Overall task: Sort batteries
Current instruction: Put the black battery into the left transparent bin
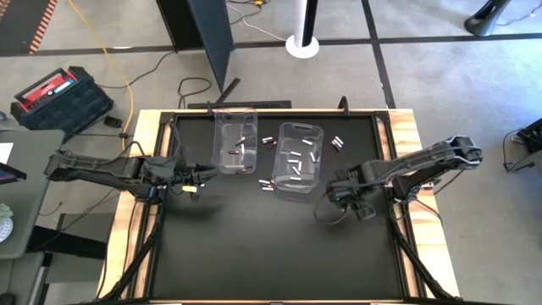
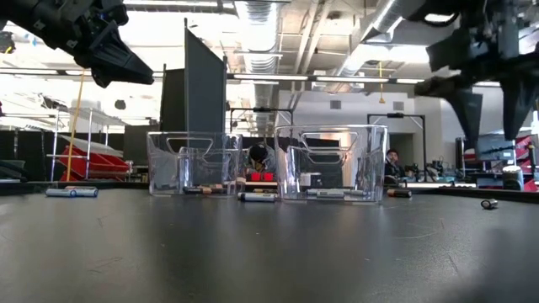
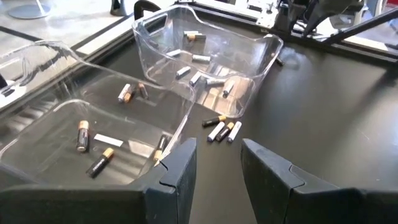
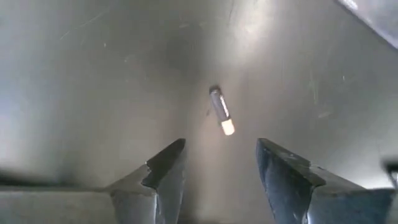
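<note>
Right gripper [image 4: 221,165], jaws parted and empty, above a lone dark cylindrical battery with a pale tip [image 4: 221,112] lying on the black table [image 1: 254,254] near the right clear plastic bin [image 1: 299,161]; left gripper [image 3: 217,168], jaws apart and empty, beside the left clear plastic bin [image 1: 235,140] holding dark copper-tipped cells [image 3: 99,163].

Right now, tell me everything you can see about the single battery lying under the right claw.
The battery is a small slim cylinder, dark along its body with a pale, whitish end. It lies flat on the black table, alone, nothing touching it. The right claw hangs above it with its fingers open to either side, not gripping it. Any label is too small to read.
</note>
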Controlling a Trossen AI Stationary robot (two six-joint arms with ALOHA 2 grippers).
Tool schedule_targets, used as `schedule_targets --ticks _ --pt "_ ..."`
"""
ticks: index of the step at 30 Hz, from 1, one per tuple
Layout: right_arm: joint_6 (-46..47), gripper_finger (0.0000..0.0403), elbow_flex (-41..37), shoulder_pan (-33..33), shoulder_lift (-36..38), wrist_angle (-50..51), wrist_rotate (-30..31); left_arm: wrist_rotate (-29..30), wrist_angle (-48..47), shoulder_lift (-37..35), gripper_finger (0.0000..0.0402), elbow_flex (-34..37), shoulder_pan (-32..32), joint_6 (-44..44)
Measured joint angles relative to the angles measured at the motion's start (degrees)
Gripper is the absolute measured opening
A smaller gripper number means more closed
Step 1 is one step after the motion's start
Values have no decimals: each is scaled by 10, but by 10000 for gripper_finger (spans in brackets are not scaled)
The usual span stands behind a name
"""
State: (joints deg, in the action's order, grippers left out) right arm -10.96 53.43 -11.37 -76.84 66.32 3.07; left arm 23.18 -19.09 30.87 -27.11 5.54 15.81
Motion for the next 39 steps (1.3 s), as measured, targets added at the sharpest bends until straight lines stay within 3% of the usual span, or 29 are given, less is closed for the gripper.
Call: schedule_targets --ticks 10,13,21,39 --pt "-86 205 -7 -2 -139 -26 18 0 -11 0 119 0 0 0" --pt "-78 205 -7 1 -184 -26 48 0 -11 0 119 0 0 0" --pt "-41 202 -2 14 -273 -37 55 0 -12 0 119 0 0 0" --pt "-10 51 -9 13 -226 -72 48 0 -16 0 119 0 0 -3"
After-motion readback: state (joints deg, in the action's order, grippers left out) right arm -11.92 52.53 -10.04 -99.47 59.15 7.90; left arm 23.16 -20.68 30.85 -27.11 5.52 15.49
